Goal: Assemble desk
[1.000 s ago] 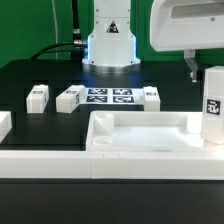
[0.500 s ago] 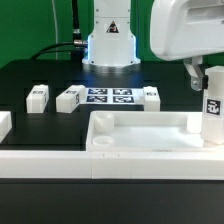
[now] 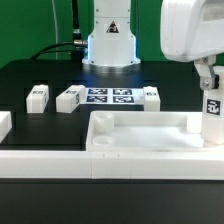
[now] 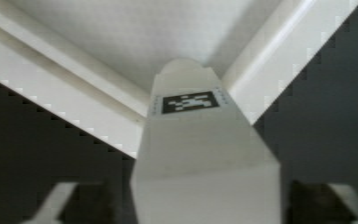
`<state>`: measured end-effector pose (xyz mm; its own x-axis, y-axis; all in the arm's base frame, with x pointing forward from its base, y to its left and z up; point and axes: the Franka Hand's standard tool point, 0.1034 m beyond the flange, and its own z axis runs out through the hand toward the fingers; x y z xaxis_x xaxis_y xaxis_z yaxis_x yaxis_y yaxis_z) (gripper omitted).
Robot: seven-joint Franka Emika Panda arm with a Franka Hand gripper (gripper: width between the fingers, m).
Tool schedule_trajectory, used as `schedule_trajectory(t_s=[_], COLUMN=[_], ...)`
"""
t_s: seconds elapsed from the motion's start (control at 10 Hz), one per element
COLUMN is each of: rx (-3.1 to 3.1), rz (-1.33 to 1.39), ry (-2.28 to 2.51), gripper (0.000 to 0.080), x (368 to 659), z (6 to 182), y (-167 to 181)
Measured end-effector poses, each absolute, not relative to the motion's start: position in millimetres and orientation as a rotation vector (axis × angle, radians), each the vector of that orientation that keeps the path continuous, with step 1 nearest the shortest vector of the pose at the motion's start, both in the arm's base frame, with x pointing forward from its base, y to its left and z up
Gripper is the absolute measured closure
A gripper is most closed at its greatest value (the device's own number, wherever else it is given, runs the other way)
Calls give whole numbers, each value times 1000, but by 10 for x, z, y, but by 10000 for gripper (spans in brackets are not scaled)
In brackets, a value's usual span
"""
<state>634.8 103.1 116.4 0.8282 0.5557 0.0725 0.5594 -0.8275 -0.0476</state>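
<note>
The desk top [image 3: 140,147], a wide white tray with corner sockets, lies at the front of the table. One white leg [image 3: 212,112] with a tag stands upright at its corner on the exterior view's right. My gripper [image 3: 209,80] is down around that leg's top. In the wrist view the leg [image 4: 194,140] rises between my fingers [image 4: 51,205], with a dark gap on each side, so the gripper [image 4: 197,208] is open around it. The tray's walls [image 4: 78,75] show behind the leg.
Three loose white legs lie at the back: two on the exterior view's left [image 3: 37,98] [image 3: 68,98] and one to the right [image 3: 151,96] of the marker board [image 3: 110,96]. A long low white rail [image 3: 60,165] runs along the front. The robot base [image 3: 108,45] stands behind.
My gripper has turned almost in place at the upright leg. The leg, tray and loose legs have not moved.
</note>
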Motion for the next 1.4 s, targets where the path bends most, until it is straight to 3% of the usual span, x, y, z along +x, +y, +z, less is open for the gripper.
schedule_trajectory(t_s=[0.1, 0.2, 0.6, 1.4], rx=[-2940, -2940, -2969, -2997], rz=[-85, -85, -81, -49], ry=[-898, -898, -776, 554], gripper=[402, 511, 511, 509], x=[6348, 6348, 6347, 6362], z=[1164, 1164, 1164, 1143], y=[1031, 1031, 1032, 978])
